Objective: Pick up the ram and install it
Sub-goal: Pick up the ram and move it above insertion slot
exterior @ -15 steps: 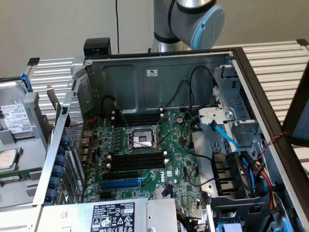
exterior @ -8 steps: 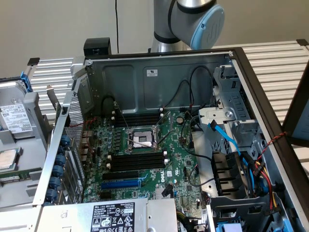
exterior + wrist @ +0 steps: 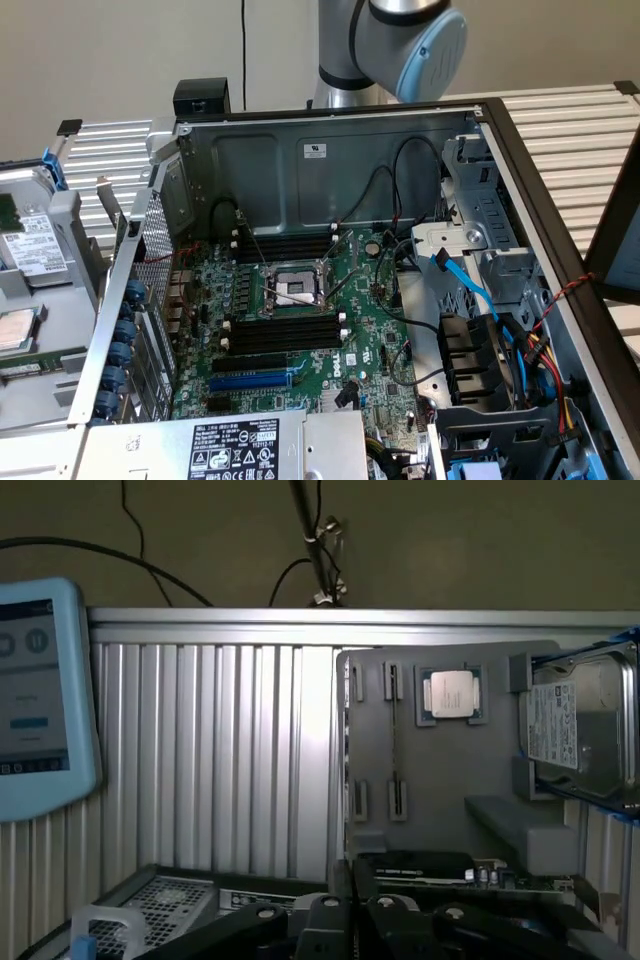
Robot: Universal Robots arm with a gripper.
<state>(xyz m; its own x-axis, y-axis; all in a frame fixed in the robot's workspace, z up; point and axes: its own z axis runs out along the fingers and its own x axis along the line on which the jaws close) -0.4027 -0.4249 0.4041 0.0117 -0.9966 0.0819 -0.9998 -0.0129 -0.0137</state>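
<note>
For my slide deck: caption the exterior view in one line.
Robot arm stands behind an open computer case, its motherboard exposed with black memory slots flanking the processor socket.

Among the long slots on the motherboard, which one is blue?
The blue slot, lying between the lower black slots and the white label; every other long slot is black.

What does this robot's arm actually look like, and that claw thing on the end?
The arm is a smooth silver-grey tube with a rounded joint closed by a pale blue cap. The claw is black and blocky, with small round bolt heads on its body.
</note>
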